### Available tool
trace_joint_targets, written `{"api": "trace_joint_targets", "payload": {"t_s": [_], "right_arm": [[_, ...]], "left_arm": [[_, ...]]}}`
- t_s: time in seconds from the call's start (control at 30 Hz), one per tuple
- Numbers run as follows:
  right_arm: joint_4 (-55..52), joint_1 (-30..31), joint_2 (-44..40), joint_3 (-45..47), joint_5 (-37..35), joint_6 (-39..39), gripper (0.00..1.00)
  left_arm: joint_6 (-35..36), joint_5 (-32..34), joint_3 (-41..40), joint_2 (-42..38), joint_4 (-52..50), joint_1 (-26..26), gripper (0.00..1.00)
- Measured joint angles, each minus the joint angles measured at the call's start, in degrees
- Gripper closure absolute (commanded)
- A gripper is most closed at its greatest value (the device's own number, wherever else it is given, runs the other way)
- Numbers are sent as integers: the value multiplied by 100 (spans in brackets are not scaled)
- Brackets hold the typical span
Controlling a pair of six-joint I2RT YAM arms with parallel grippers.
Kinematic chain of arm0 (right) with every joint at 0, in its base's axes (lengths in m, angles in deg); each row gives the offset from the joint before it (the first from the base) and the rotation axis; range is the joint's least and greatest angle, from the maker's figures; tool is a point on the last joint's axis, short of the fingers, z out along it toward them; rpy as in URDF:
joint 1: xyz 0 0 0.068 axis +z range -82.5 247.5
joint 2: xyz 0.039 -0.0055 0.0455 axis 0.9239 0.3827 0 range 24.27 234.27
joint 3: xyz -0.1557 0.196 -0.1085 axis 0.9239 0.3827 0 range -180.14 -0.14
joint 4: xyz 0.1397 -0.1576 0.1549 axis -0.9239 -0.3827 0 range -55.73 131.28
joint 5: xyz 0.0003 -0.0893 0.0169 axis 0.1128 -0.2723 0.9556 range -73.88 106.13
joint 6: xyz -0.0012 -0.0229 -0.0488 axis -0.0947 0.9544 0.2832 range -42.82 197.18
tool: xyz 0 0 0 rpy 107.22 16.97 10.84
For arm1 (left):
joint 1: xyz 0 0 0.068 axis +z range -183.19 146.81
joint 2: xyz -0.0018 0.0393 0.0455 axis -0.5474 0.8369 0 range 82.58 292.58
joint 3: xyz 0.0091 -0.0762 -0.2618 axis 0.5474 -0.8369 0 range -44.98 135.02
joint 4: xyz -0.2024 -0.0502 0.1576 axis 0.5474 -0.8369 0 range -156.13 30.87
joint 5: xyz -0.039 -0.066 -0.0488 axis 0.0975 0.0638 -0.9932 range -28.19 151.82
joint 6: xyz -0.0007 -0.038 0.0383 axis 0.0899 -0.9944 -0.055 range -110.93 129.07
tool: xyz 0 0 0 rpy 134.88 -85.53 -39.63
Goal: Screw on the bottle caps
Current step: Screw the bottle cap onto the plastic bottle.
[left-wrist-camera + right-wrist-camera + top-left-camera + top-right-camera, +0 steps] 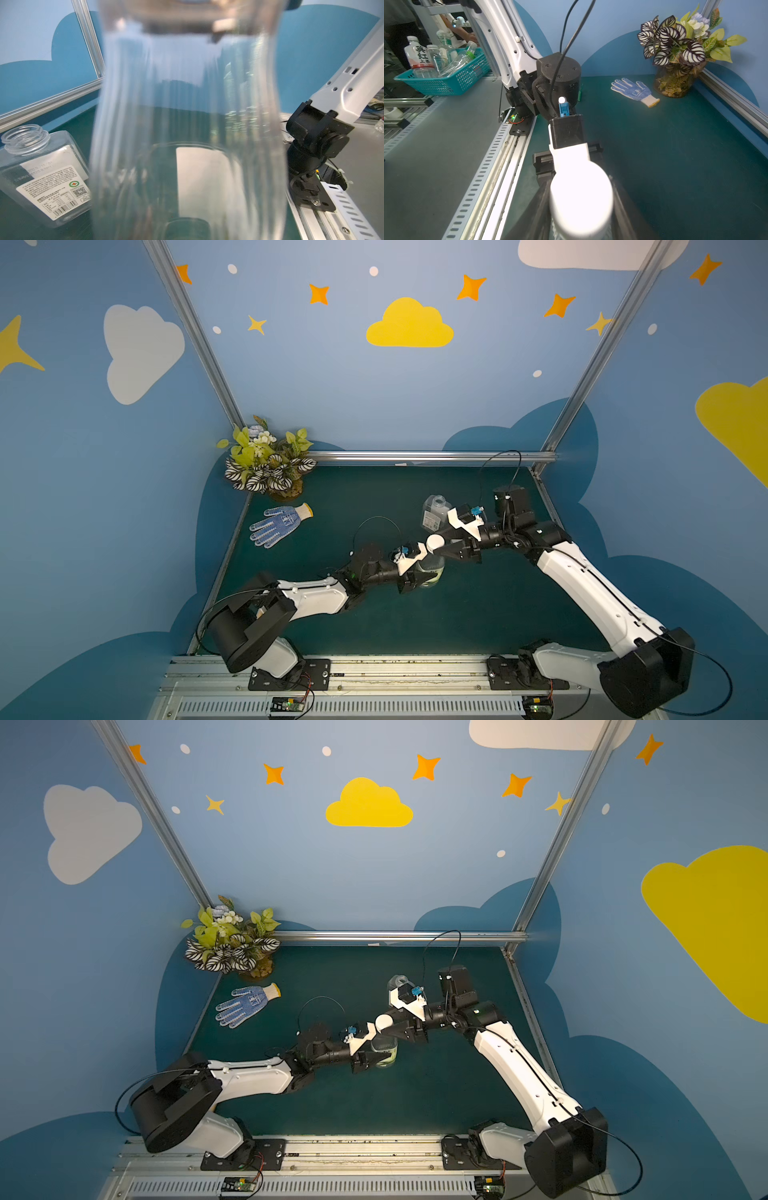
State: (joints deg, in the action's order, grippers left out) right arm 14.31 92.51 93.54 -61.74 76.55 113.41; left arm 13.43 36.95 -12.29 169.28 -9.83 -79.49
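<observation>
Clear plastic makes both bottles; the slim round yellow-green-labelled bottle [433, 572] is held upright near the middle of the dark green table mat [478, 614], clamped in the left gripper [422, 574]; the right gripper [436, 546] pinches a small white round screw cap [581, 197] right atop its neck; the squat square-shouldered white-labelled bottle [45, 176] stands just behind, its mouth uncapped.

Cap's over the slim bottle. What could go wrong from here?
1. White cap in the right tool: whether it sits square on the neck of the slim bottle isn't visible, so it could cross-thread.
2. The left tool grips only the clear body, which may spin or buckle under torque.
3. The uncapped square bottle stands close to the right wrist; twisting could topple it.
</observation>
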Motion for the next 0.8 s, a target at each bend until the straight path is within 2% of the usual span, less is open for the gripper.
{"api": "trace_joint_targets", "payload": {"t_s": [0.2, 0.43, 0.67, 0.73, 0.8], "right_arm": [[697, 63, -332, 476, -551, -638, 48], [935, 98, -358, 708, -859, -1102, 43], [997, 96, -398, 710, -1152, -1268, 9], [962, 87, -520, 732, -1268, -1196, 3], [909, 46, -715, 772, -1388, -1132, 2]], "left_arm": [[17, 146, -13, 63, 37, -26, 54], [13, 299, -13, 68, 105, -31, 54], [22, 323, -13, 74, 225, -63, 54], [24, 323, -13, 74, 262, -74, 54], [26, 326, -13, 74, 299, -74, 54]]}}
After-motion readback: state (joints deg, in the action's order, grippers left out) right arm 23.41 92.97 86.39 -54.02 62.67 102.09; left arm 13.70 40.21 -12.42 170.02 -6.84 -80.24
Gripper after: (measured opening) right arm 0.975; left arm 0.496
